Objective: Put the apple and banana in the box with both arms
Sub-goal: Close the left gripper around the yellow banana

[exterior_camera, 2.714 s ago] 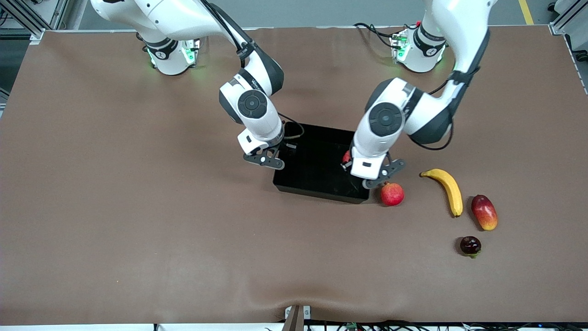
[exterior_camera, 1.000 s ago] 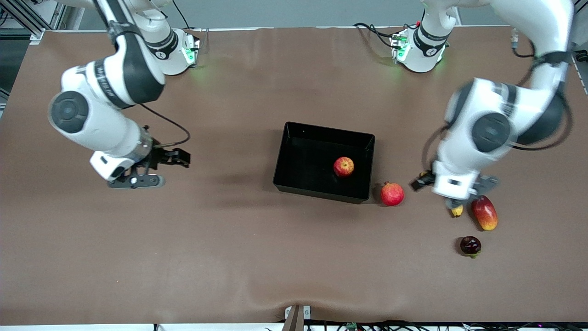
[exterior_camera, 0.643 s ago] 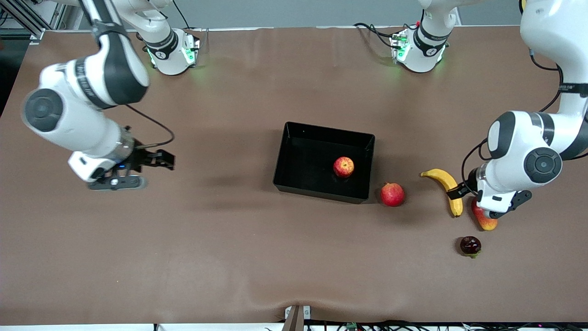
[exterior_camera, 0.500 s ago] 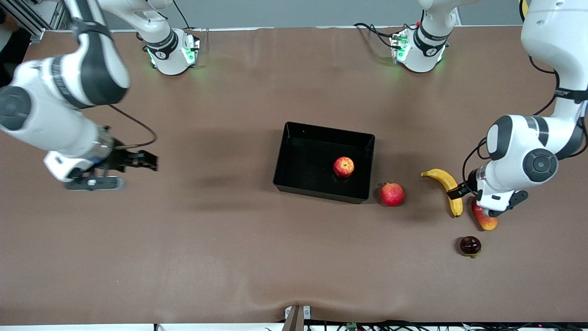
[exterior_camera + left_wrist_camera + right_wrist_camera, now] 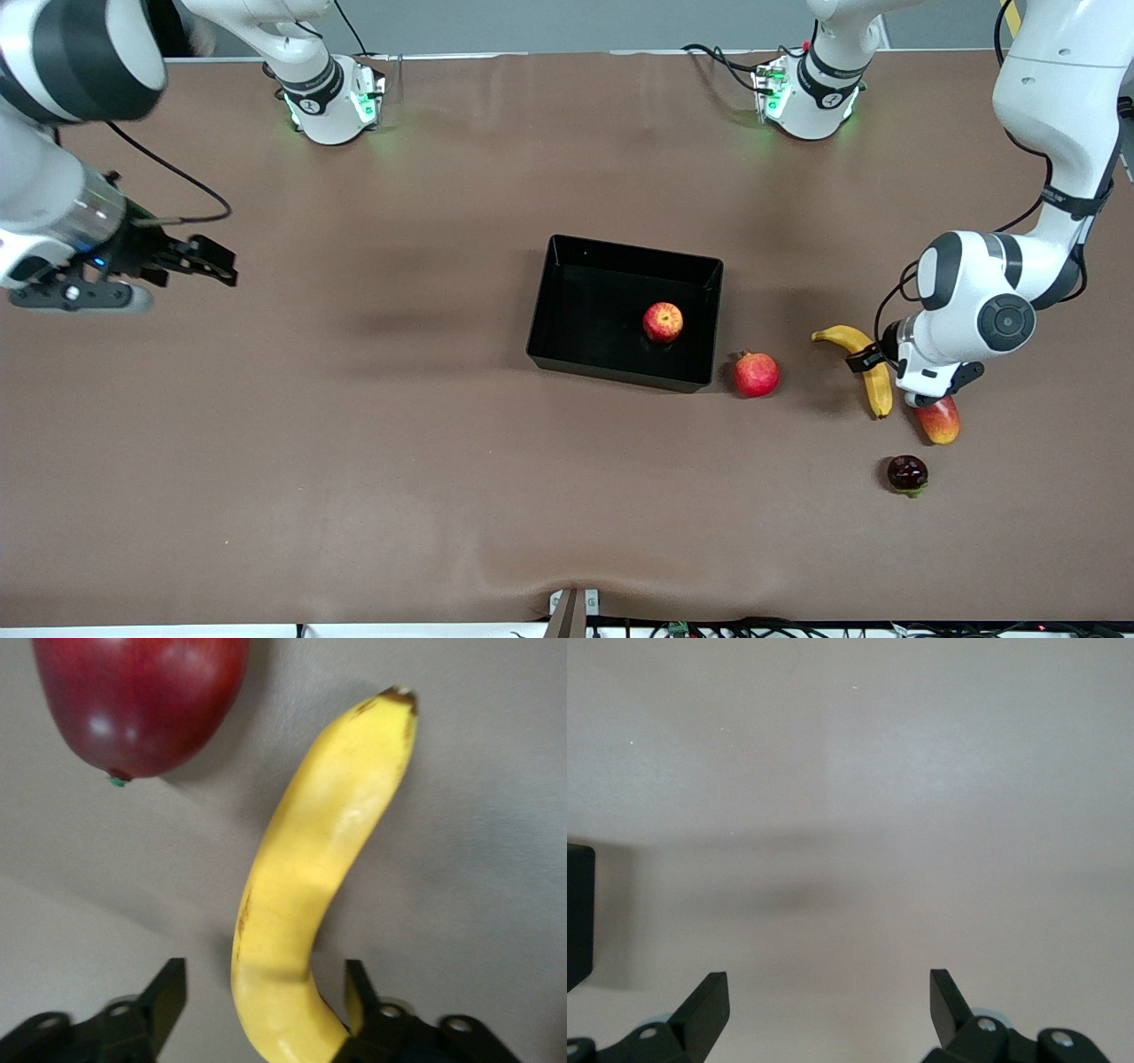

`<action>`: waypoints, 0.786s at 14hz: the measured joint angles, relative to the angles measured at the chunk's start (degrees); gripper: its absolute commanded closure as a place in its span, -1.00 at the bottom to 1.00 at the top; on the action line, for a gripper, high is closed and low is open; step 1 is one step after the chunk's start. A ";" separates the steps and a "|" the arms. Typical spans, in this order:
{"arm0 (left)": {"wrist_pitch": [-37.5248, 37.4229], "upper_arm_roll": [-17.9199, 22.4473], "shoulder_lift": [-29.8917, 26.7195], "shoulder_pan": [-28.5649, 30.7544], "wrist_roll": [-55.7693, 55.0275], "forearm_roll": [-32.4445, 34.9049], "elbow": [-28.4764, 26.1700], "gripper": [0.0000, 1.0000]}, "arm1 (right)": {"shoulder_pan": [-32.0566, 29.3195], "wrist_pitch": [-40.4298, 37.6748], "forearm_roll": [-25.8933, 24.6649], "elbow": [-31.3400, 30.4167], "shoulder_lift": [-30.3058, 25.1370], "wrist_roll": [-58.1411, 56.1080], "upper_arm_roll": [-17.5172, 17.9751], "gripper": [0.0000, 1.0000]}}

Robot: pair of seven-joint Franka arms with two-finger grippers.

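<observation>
The banana (image 5: 301,895) lies flat on the brown surface (image 5: 443,461) toward the left arm's end, well apart from the box (image 5: 567,350), and sits between the fingers of the left pincer (image 5: 266,1001). In the left wrist view one finger (image 5: 164,997) stands with a clear gap to the banana, while the other finger (image 5: 359,997) lies against or just beside its curved flank; the jaws are partly parted around the fruit, and a firm grip cannot be confirmed. In the front view the left pincer (image 5: 895,372) is low over the banana's middle, between its two ends. The mango (image 5: 939,421) lies just beside the banana, partly covered by the left wrist. The apple (image 5: 663,322) rests inside the box, near the wall facing the left arm's end. The pomegranate (image 5: 756,374) stands on the surface just beside the box's corner nearest the front camera. A small dark fruit (image 5: 907,473) lies nearer to the front camera than the mango. The right pincer (image 5: 133,275) hangs with its fingers (image 5: 709,1005) spread wide and holding nothing, over bare surface at the right arm's end; that arm is still drawing away toward its own end
</observation>
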 measured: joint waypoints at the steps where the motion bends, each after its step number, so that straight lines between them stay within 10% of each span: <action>1: 0.11 0.00 0.68 0.13 0.12 0.00 -0.01 0.78 | -0.61 -1.47 -0.02 1.30 -0.02 0.00 -0.09 -1.00; 6: -0.77 -1.31 -0.53 0.11 0.19 0.00 1.06 1.00 | -1.71 -6.68 -0.02 5.86 -0.19 -0.66 -0.76 -1.00; 11: -12.81 -12.77 -9.01 -0.14 -2.93 0.00 7.24 1.00 | 1.16 -10.60 0.03 6.88 -2.77 -6.07 -9.20 -1.00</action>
